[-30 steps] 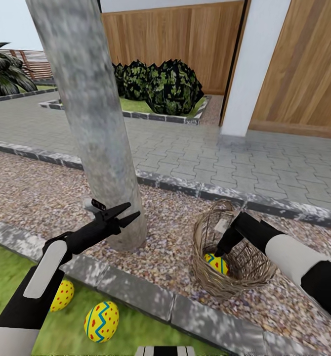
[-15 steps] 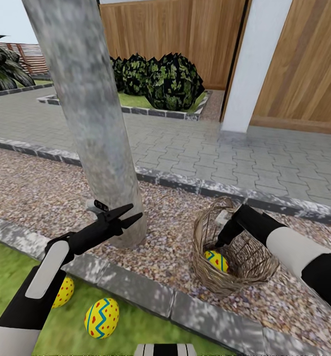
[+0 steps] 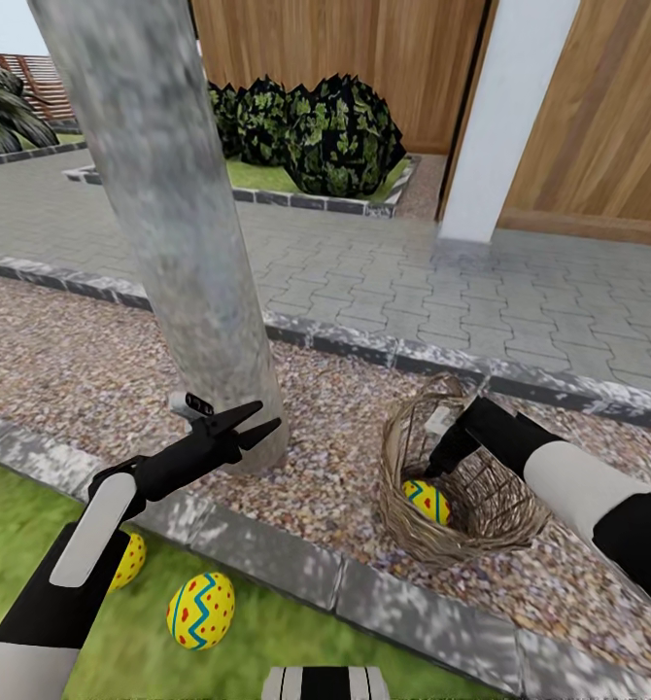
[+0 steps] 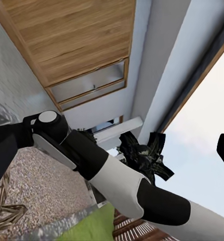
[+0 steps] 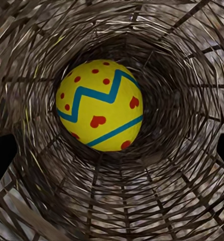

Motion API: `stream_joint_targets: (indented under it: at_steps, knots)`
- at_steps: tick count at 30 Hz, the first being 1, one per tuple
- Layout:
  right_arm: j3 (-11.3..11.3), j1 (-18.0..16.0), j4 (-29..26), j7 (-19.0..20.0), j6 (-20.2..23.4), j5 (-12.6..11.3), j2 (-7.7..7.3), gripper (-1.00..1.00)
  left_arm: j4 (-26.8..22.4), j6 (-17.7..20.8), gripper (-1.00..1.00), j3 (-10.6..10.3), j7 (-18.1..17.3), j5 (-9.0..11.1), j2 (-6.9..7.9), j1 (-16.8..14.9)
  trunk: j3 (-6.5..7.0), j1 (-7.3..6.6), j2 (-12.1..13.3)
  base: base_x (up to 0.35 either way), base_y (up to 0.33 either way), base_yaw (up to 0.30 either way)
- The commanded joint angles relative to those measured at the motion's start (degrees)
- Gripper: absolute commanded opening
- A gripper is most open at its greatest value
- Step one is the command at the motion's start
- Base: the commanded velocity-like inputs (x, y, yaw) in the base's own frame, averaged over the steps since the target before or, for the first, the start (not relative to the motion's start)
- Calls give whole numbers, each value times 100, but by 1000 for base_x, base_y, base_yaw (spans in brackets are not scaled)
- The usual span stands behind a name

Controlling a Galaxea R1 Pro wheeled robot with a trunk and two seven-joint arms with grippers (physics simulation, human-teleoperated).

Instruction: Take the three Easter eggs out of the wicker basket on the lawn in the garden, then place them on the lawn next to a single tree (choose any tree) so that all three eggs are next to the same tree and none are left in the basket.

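Two yellow Easter eggs with red dots (image 3: 200,611) lie on the green lawn (image 3: 15,544) by the thick grey tree trunk (image 3: 180,243) in the head view. A third egg (image 3: 428,502) sits inside the brown wicker basket (image 3: 432,540) on the pebbles. The left gripper (image 3: 264,420) is spread open and empty beside the trunk. The right gripper (image 3: 432,469) dips into the basket.

From the right wrist, the third egg (image 5: 100,106) rests deep in the basket (image 5: 182,191), with the right claw's dark tips wide apart, holding nothing.

Three Easter eggs show: one (image 3: 428,502) in the basket at lower right, two on the grass at lower left (image 3: 201,610) (image 3: 129,561). One wicker basket (image 3: 462,540), one grey tree trunk (image 3: 170,214), two robot arms.
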Motion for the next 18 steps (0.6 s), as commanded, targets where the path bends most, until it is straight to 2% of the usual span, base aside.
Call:
stream_joint_targets:
  at_steps: [1, 8, 18]
  knots:
    - [-5, -4, -16, 41, 14, 60, -4, 100, 2, 26, 100, -5, -6, 19, 3, -4, -14, -1, -2, 0, 0, 0]
    - [-8, -34, -16, 37, 12, 60, 2, 100, -4, 26, 100, -5, -6, 19, 3, -3, -235, 17, -11, 0, 0, 0]
    - [-7, -70, -20, 30, 15, 60, 22, 100, -7, 26, 100, -5, -6, 19, 7, -3, -351, 19, -13, 0, 0, 0]
